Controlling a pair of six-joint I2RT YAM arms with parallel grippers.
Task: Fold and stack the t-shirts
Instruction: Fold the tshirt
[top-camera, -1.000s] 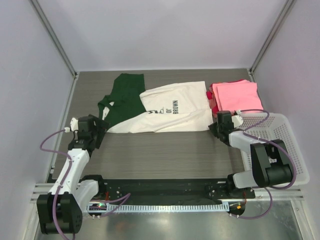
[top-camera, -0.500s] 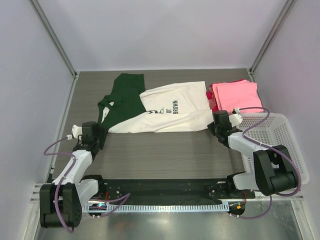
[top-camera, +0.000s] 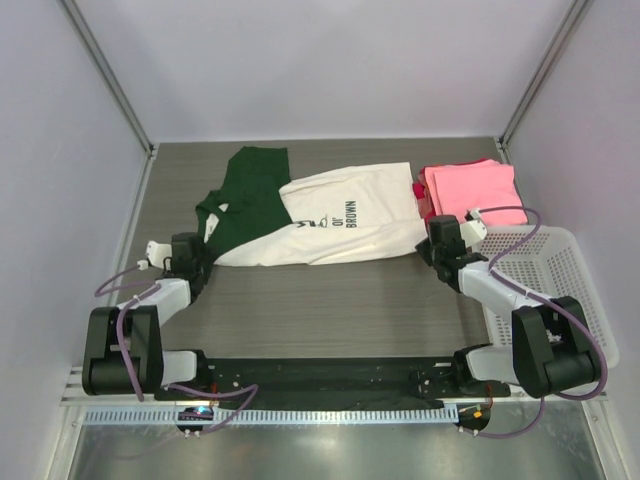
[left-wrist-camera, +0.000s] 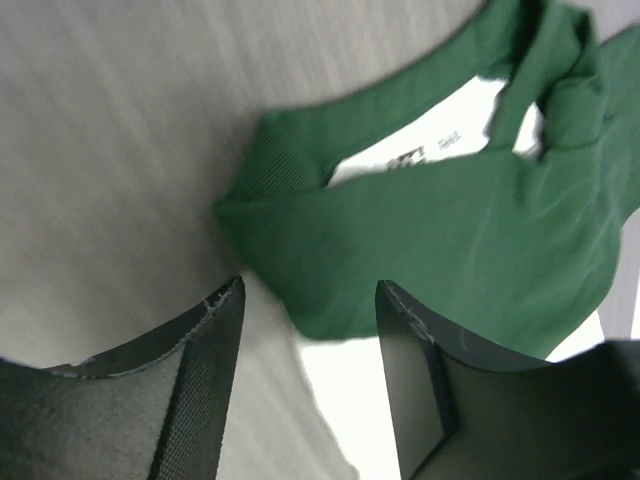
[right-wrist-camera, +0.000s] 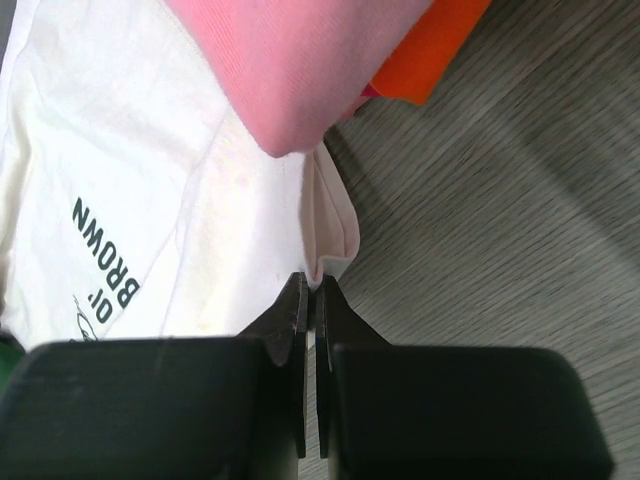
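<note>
The cream-white t-shirt (top-camera: 345, 222) with dark green sleeves and "BROWN" print lies partly folded across the back of the table. My left gripper (top-camera: 188, 258) is open at its left end. In the left wrist view the open jaws (left-wrist-camera: 310, 300) frame the green sleeve and collar (left-wrist-camera: 450, 230) with a strip of cream cloth between them. My right gripper (top-camera: 434, 250) is shut on the shirt's near right hem corner (right-wrist-camera: 335, 250), pinched at the fingertips (right-wrist-camera: 312, 287). A folded stack with pink on top (top-camera: 470, 188) sits to the right; pink (right-wrist-camera: 280, 70) and orange (right-wrist-camera: 430, 50) edges overlap the cream shirt.
A white mesh basket (top-camera: 560, 290) stands at the right edge, close to my right arm. Grey side walls and metal posts bound the table on the left, right and back. Bare wood-grain tabletop (top-camera: 320, 300) lies in front of the shirt.
My left arm has folded down and its gripper has settled low at the shirt's green left end. My right gripper has shifted slightly at the hem corner. The shirt has not visibly moved.
</note>
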